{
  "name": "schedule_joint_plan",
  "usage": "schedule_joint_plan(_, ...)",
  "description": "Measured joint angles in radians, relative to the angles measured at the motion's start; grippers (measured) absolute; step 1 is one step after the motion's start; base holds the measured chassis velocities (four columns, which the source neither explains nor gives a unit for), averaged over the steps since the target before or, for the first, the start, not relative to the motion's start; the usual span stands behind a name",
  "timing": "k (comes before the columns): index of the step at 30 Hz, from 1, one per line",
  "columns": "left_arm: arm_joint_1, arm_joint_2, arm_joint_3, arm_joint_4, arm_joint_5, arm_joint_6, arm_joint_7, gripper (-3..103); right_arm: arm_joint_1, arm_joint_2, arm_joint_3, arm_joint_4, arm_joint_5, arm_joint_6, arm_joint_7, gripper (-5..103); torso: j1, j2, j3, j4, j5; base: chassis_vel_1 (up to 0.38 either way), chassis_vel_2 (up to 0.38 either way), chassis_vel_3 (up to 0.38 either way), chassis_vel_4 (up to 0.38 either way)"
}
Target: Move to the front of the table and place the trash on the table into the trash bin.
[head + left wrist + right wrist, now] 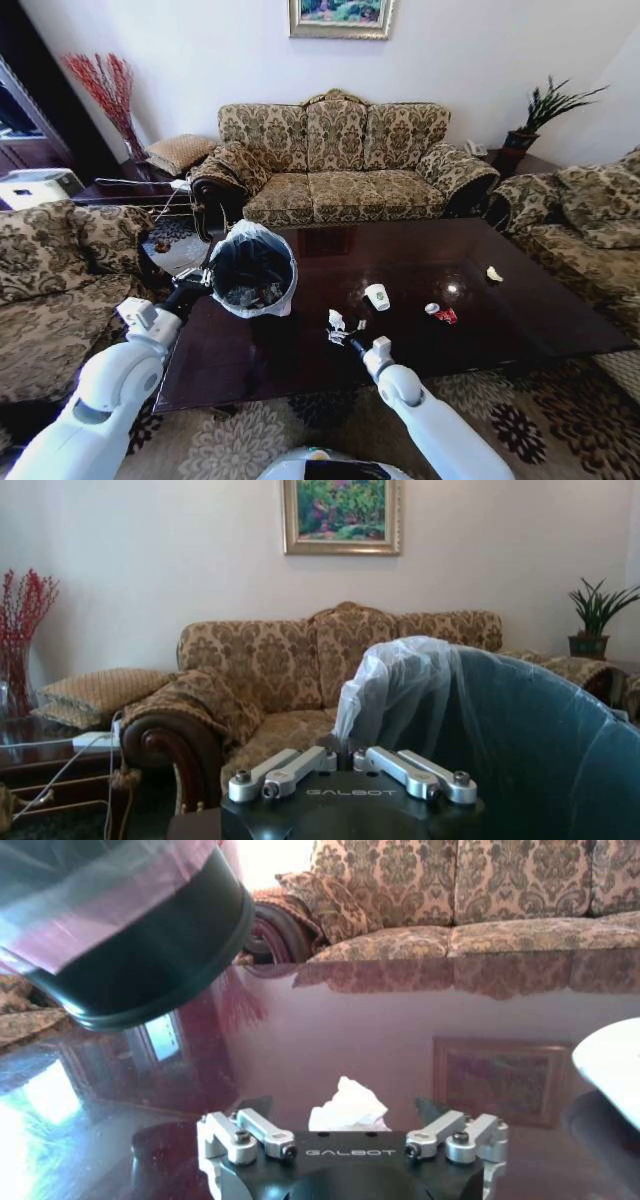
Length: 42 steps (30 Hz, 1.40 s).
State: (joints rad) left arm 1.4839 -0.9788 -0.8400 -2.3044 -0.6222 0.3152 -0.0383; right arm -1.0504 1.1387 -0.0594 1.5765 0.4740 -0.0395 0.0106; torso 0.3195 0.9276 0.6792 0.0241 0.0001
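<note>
Straddling crumpled paper point(347, 1110) | right gripper point(347, 1119) | glossy table point(400, 1035)

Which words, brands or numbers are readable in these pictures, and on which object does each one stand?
"GALBOT" on the black body of the left gripper, beside the trash bin.
"GALBOT" on the black body of the right gripper, around the crumpled white paper.
The white paper cup has a dark mark, too small to read.

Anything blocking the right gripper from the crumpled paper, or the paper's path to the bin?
Nothing visible. The right gripper sits open around the crumpled paper on the table. The trash bin, held up by the left gripper, is beside it.
</note>
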Motion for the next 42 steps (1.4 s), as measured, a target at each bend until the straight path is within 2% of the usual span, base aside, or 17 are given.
schedule_joint_plan(2,0.0,-0.001,0.0,0.0,0.001,0.0,0.0,3,0.007,0.002,-0.005,-0.008,0.002,-0.001,0.007,90,0.0,0.0,0.0,0.0001,0.0,0.0,0.0,0.0,0.0)
schedule_joint_plan(5,-0.001,-0.011,0.004,0.0,0.006,0.0,-0.001,3,0.013,0.0,-0.008,-0.025,-0.003,-0.008,0.022,73,0.0,0.0,0.0,-0.0001,-0.0001,0.0,0.0,0.0,0.0)
schedule_joint_plan(6,-0.001,-0.011,0.004,0.0,0.006,0.0,-0.001,3,0.013,0.0,-0.008,-0.025,-0.003,-0.008,0.022,73,0.0,0.0,0.0,-0.0001,-0.0001,0.0,0.0,0.0,0.0)
schedule_joint_plan(9,-0.001,-0.014,0.007,0.0,0.006,0.0,-0.001,3,0.01,-0.002,-0.003,-0.029,-0.011,-0.005,0.023,62,0.0,0.0,0.0,-0.0003,-0.0001,0.0,0.0,0.0,0.0)
schedule_joint_plan(11,-0.006,-0.015,0.009,0.001,0.007,0.0,-0.001,3,0.008,-0.001,0.0,-0.035,-0.014,-0.002,0.022,51,0.0,0.0,0.0,-0.0003,-0.0001,0.0,0.0,0.0,0.0)
schedule_joint_plan(13,-0.009,-0.015,0.009,0.002,0.007,0.0,-0.001,3,0.008,0.001,0.0,-0.036,-0.014,-0.002,0.022,51,0.0,0.0,0.0,-0.0002,-0.0001,0.0,0.0,0.0,0.0)
schedule_joint_plan(14,-0.012,-0.014,0.01,0.002,0.007,0.001,-0.001,3,0.01,0.005,-0.001,-0.039,-0.014,-0.002,0.022,41,0.0,0.0,0.0,-0.0002,-0.0001,0.0,0.0,0.0,0.0)
schedule_joint_plan(17,-0.013,-0.012,0.01,0.002,0.007,0.001,-0.001,3,0.016,0.011,-0.005,-0.048,-0.013,-0.002,0.022,36,0.0,0.0,0.0,-0.0002,-0.0001,0.0,0.0,0.0,0.0)
schedule_joint_plan(20,-0.012,-0.012,0.008,0.002,0.006,0.001,-0.001,3,0.023,0.023,-0.006,-0.062,-0.013,-0.001,0.023,19,0.0,0.0,0.0,-0.0001,0.0,0.0,0.0,0.0,0.0)
schedule_joint_plan(21,-0.012,-0.012,0.008,0.002,0.006,0.001,-0.001,3,0.023,0.023,-0.006,-0.062,-0.013,-0.001,0.023,19,0.0,0.0,0.0,-0.0001,0.0,0.0,0.0,0.0,0.0)
schedule_joint_plan(25,-0.008,-0.01,0.004,0.001,0.005,0.001,0.0,3,0.037,0.025,0.018,-0.027,0.005,-0.002,0.062,2,0.0,0.0,0.0,-0.0002,0.0,0.0,0.0,0.0,0.0)
schedule_joint_plan(30,-0.005,-0.007,0.002,-0.005,0.004,0.001,0.0,3,0.097,-0.016,0.033,0.113,0.048,-0.029,0.124,0,0.0,0.0,0.0,-0.0003,0.0,0.0,0.0,0.0,0.0)
schedule_joint_plan(33,-0.002,-0.008,0.008,-0.006,0.008,0.001,0.002,3,0.249,-0.095,0.001,0.309,0.147,-0.09,0.146,0,0.0,0.0,0.0,-0.0002,0.0001,0.0,0.0,0.0,0.0)
schedule_joint_plan(34,-0.002,-0.008,0.008,-0.006,0.008,0.001,0.002,3,0.249,-0.095,0.001,0.309,0.147,-0.09,0.146,0,0.0,0.0,0.0,-0.0002,0.0001,0.0,0.0,0.0,0.0)
schedule_joint_plan(37,0.001,-0.012,0.02,-0.007,0.017,0.001,0.004,3,0.499,-0.163,-0.123,0.454,0.319,-0.135,0.149,0,0.0,0.0,0.0,0.0002,-0.0001,0.0,0.0,0.0,0.0)
schedule_joint_plan(38,0.001,-0.012,0.02,-0.007,0.017,0.001,0.004,3,0.499,-0.163,-0.123,0.454,0.319,-0.135,0.149,0,0.0,0.0,0.0,0.0002,-0.0001,0.0,0.0,0.0,0.0)
schedule_joint_plan(42,0.005,-0.012,0.022,-0.01,0.019,0.001,0.004,3,0.739,-0.169,-0.294,0.539,0.541,-0.208,0.185,0,0.0,0.0,0.0,0.0003,-0.0003,0.0,0.0,0.0,0.0)
